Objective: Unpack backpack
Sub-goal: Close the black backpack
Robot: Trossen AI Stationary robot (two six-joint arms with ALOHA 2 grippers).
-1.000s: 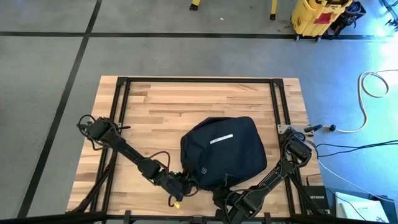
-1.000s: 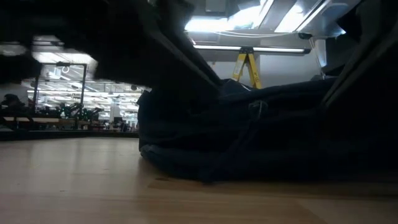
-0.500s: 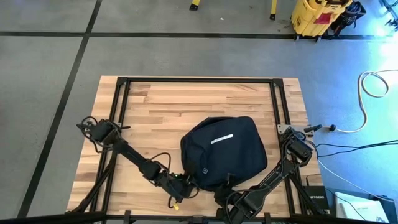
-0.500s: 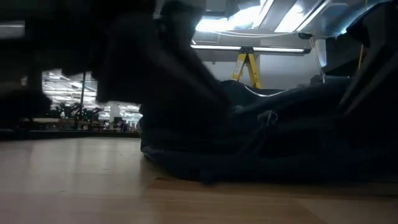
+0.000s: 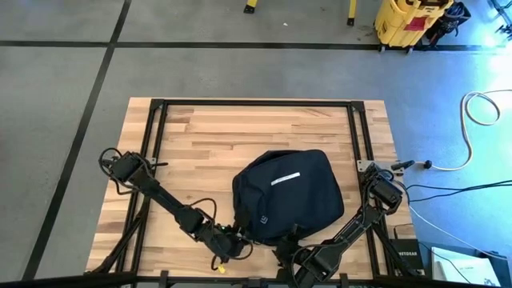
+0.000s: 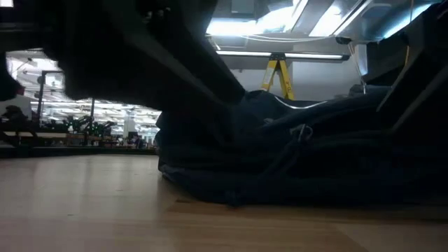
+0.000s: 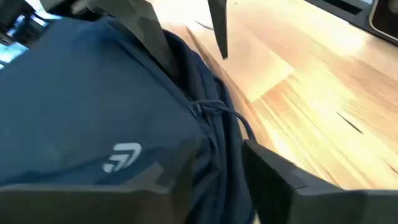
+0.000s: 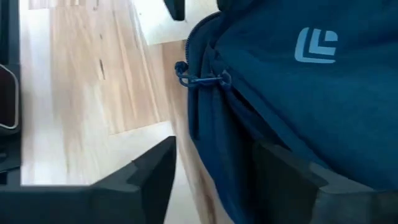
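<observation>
The dark navy backpack [image 5: 286, 196] lies flat on the wooden table, right of the middle. Its white stripe [image 5: 285, 178] faces up and its small logo [image 7: 122, 155] is near its near edge. My left gripper [image 7: 214, 186] is at the backpack's near left corner, open, with the zip seam between its fingers. My right gripper [image 8: 214, 180] is at the near edge a little to the right, also open, astride the same edge. A knotted zip cord [image 8: 202, 79] lies beyond its fingers and also shows in the left wrist view [image 7: 214, 111]. My left gripper stands open astride the backpack's near edge [image 7: 217, 155], coming slanted downward from the table's near left. I cannot tell whether a finger touches the fabric. My right gripper stands open astride the near edge [image 8: 217, 143], coming slanted downward from the near side. Whether it touches cannot be told.
Black frame rails [image 5: 152, 160] run along both sides and the far edge of the table. Bare wood [image 5: 256, 128] lies beyond the backpack and to its left. A small yellow piece [image 5: 216, 268] hangs by my left arm's cable. A yellow ladder [image 6: 278, 73] stands in the room behind.
My left gripper has drawn back a little toward the table's near edge. The backpack lies where it was.
</observation>
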